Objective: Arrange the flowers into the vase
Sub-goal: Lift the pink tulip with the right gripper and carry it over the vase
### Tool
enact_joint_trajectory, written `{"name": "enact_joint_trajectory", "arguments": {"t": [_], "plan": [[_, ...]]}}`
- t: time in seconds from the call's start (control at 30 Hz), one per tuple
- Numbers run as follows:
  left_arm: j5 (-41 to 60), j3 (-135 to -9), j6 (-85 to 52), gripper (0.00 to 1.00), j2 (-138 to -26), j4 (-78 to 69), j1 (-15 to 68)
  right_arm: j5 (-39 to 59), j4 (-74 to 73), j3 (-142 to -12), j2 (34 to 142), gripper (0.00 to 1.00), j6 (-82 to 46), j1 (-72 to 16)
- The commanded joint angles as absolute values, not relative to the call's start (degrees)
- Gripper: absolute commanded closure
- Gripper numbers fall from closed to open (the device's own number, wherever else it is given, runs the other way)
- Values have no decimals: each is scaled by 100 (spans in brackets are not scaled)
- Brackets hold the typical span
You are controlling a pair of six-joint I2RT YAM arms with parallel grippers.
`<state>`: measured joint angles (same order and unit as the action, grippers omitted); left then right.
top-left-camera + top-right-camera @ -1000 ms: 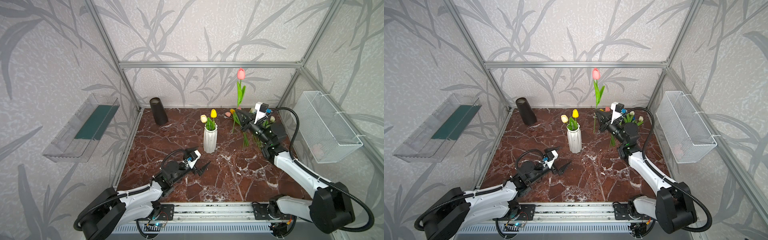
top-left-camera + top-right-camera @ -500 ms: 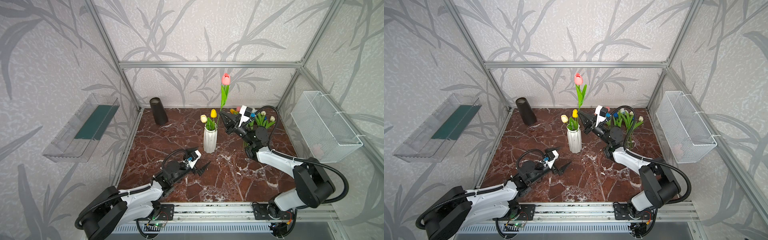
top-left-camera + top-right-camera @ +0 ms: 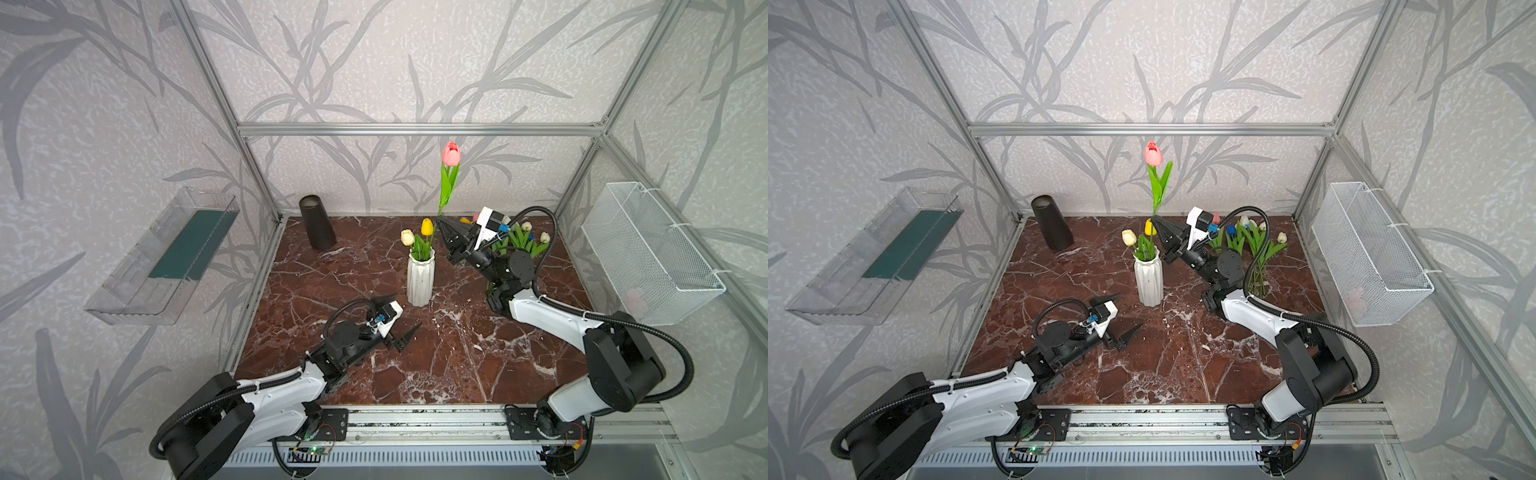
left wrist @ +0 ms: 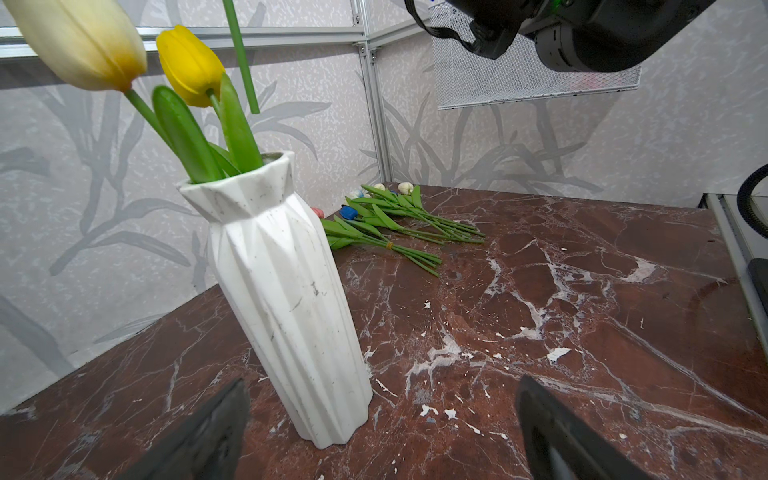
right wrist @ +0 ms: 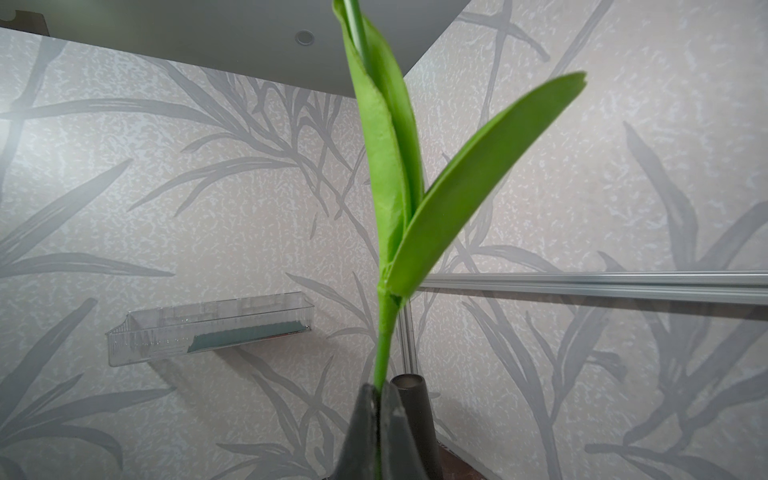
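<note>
Item: pink tulip [image 3: 448, 185] [image 3: 1158, 183], artificial. It has a closed salmon-pink head, a thin green stem and two long pointed leaves [image 5: 395, 187]. It is held upright over the middle of the bench [image 3: 436, 365], toward the far edge. The right end effector [image 3: 439, 219] [image 3: 1154, 220] [image 5: 376, 392] is pressed together on the stem below the leaves. In the left wrist view the stem's cut end hangs above the vase mouth, clear of the rim.

Vase [image 3: 420, 282] [image 3: 1148, 282] [image 4: 286, 299]: white, faceted and narrow-necked. It stands upright mid-bench and holds a cream tulip [image 3: 407, 237] [image 4: 83, 41] and a yellow tulip [image 3: 427, 227] [image 4: 189, 62].

Loose tulips [image 3: 519, 241] [image 3: 1254, 245] [image 4: 395, 220]: lying flat in the far right corner of the bench, stems pointing to the near edge. Cream, blue and pink heads are visible.

Left end effector [image 3: 405, 311] [image 3: 1129, 311]: spread wide, holding nothing, low over the bench on the vase's near left side.

Black cup [image 3: 316, 226]: far left corner.

Clear tray [image 3: 166, 257]: on the left wall.

Wire basket [image 3: 648, 249]: on the right wall.
</note>
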<state>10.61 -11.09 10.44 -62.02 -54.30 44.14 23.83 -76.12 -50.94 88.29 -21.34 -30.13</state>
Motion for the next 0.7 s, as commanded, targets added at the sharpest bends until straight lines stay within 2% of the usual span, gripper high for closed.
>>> {"name": "enact_joint_trajectory", "arguments": {"t": [0.0,0.33,0.67], "plan": [[1087,-1081,1150,1,-6185,-5445,4427,2294,-7959,-5066,9027,100,-1988,-3051],[1098,-1114,1169,1,-6213,-5377,4430,2613,-7947,-4789,9386,100,-1839,-3067],[1116,-1134,1169,1,-6239,-5360,4435,2707,-7672,-4336,9158,100,-1453,-3121]]}}
